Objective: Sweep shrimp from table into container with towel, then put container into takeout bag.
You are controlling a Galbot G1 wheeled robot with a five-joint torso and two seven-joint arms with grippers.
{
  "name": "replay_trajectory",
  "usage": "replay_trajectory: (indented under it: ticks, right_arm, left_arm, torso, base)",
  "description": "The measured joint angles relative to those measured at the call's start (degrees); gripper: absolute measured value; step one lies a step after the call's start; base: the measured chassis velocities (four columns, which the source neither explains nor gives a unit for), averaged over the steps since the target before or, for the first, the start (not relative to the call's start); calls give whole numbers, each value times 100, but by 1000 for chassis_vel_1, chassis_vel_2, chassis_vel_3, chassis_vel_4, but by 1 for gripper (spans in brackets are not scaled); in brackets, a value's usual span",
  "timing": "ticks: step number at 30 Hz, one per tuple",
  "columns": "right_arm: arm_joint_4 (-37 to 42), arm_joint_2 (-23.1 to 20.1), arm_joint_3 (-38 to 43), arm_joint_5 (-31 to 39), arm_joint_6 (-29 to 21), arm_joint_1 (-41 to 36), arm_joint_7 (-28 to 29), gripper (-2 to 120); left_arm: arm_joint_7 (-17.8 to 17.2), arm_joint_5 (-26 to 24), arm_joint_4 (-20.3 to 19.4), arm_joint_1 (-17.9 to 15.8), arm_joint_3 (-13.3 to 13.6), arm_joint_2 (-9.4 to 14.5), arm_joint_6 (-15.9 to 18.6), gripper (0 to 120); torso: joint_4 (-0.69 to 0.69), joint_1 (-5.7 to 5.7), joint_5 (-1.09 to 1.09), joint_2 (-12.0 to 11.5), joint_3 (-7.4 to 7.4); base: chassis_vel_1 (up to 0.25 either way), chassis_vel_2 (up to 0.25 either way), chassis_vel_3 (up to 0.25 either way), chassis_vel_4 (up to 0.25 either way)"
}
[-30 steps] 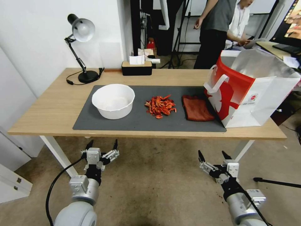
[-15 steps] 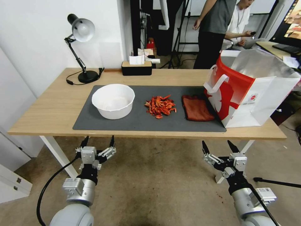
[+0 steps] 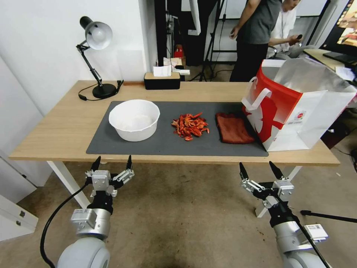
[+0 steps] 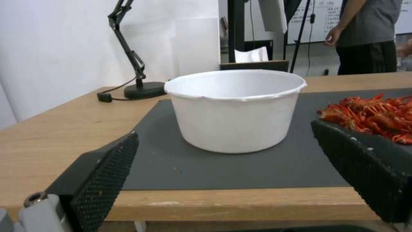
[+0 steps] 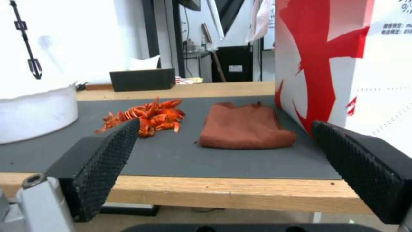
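both arms have risen toward the table (image 3: 55, 130) edge. head view: left gripper (image 3: 112, 163) and right gripper (image 3: 259, 170) hang below the near edge, fingers spread, empty; on the mat (image 3: 163, 141) sit bowl (image 3: 134, 120), shrimp (image 3: 189, 126), towel (image 3: 233, 128), then bag (image 3: 293, 108). left wrist view: bowl (image 4: 235, 109) faces spread fingers (image 4: 103, 170). right wrist view: towel (image 5: 245, 126) lies between shrimp (image 5: 146, 117) and bag (image 5: 343, 64).

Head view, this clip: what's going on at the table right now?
Nothing is being handled yet. The left gripper and right gripper are both open and empty, held below the near edge of the table. On the grey mat the container, the shrimp and the towel sit untouched in a row, and the takeout bag stands open beside the towel. No shrimp are in the container.
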Motion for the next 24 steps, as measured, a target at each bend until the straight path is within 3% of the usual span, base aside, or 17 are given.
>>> replay_trajectory:
  ticks: [6,8,10,12,13,14,16,17,18,20,22,23,24]
  right_arm:
    - [-58,34,-71,19,21,23,2,100]
    - [-86,34,-73,15,17,23,1,100]
    - [-87,33,-73,15,17,23,1,100]
    - [-97,14,-73,11,13,-4,-12,100]
    - [-97,14,-73,11,13,-4,-12,100]
    - [-97,5,-72,11,12,-9,-12,100]
    - [-87,-12,-63,4,9,-40,-7,100]
    - [-87,-12,-63,4,9,-40,-7,100]
    - [-85,-16,-61,2,9,-53,-3,100]
    - [-84,-26,-53,-7,31,-89,1,100]
    - [-84,-27,-53,-8,37,-96,1,100]
    - [-84,-28,-46,-9,67,-123,3,100]
    - [-84,-29,-46,-10,84,-135,3,100]
  left_arm:
    - [9,-73,62,-92,-64,87,-9,100]
    - [57,-166,113,-290,-159,305,11,100]
    - [66,-177,119,-311,-167,331,16,100]
    - [251,-424,240,-685,-230,778,167,100]
    - [251,-424,240,-685,-230,778,167,100]
    - [318,-538,308,-842,-230,958,245,100]
    - [640,-997,793,-1970,0,2105,344,100]
    - [640,-997,793,-1970,0,2105,344,100]
    - [681,-1080,920,-2224,109,2441,330,100]
    - [848,-1298,1274,-3009,579,3440,266,100]
    - [882,-1328,1312,-3104,647,3532,261,100]
    - [1235,-1560,1539,-3748,1037,3987,260,100]
    - [1574,-1734,1700,-4208,1309,4196,260,100]
  torso:
    - [1,0,-1,1,0]
    - [1,0,-1,1,0]
    - [1,0,-1,1,0]
    - [2,0,-2,1,0]
    - [2,0,-2,1,0]
    - [5,-1,-5,1,0]
    - [-5,0,-4,0,0]
    - [-5,0,-4,0,0]
    - [-6,1,-5,0,1]
    - [0,1,2,0,1]
    - [1,1,1,0,1]
    - [2,0,-2,0,1]
    - [2,0,-1,1,1]
  base:
    - [0,0,0,0]
    - [0,0,0,0]
    - [0,0,0,0]
    - [0,0,0,0]
    - [0,0,0,0]
    - [0,0,0,0]
    - [0,0,0,0]
    - [0,0,0,0]
    - [0,0,0,0]
    - [0,0,0,0]
    - [0,0,0,0]
    - [0,0,0,0]
    - [0,0,0,0]
